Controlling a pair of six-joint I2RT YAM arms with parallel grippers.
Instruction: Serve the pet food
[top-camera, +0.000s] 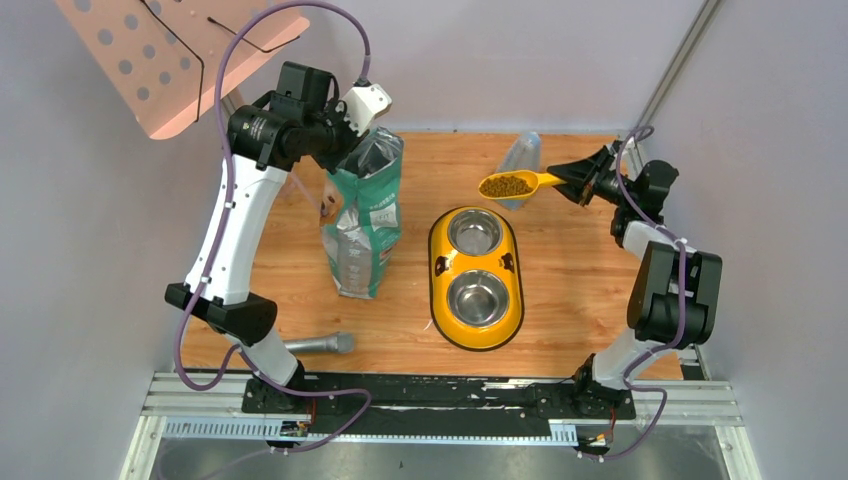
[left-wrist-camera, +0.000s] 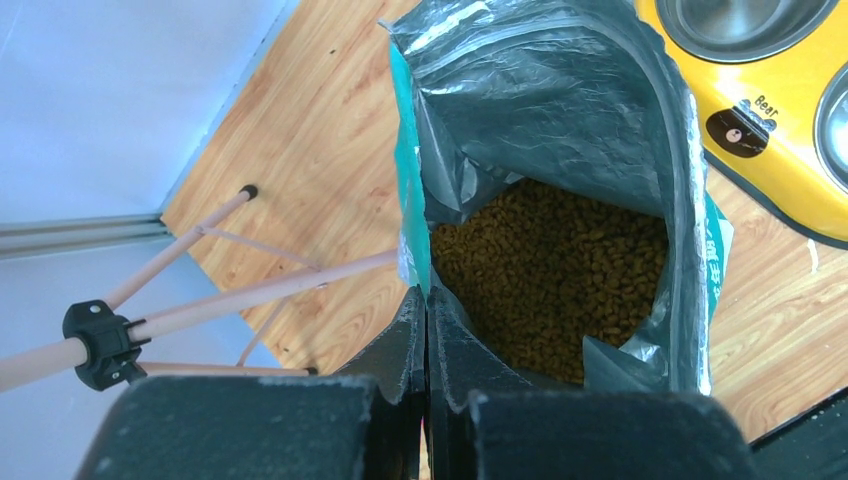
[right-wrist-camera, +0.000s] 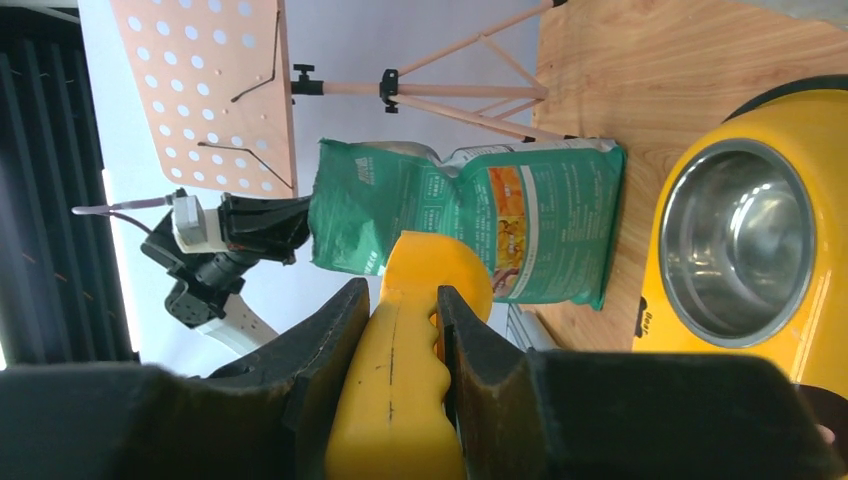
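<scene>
Brown kibble pet food (top-camera: 506, 185) fills the yellow scoop (top-camera: 520, 183), held level in the air just beyond the far bowl of the yellow double-bowl feeder (top-camera: 437, 262). My right gripper (top-camera: 577, 178) is shut on the scoop's handle (right-wrist-camera: 400, 380). More pet food (left-wrist-camera: 550, 270) lies inside the open green-and-silver bag (top-camera: 365, 215), which stands left of the feeder. My left gripper (left-wrist-camera: 427, 310) is shut on the bag's top edge (left-wrist-camera: 412, 240) and holds it open. Both steel bowls (top-camera: 474, 233) look empty.
A pink perforated music stand (top-camera: 170, 50) rises at the back left, its legs (left-wrist-camera: 200, 300) beside the bag. A grey cylinder (top-camera: 320, 344) lies near the front left. A clear plastic object (top-camera: 520, 160) sits behind the scoop.
</scene>
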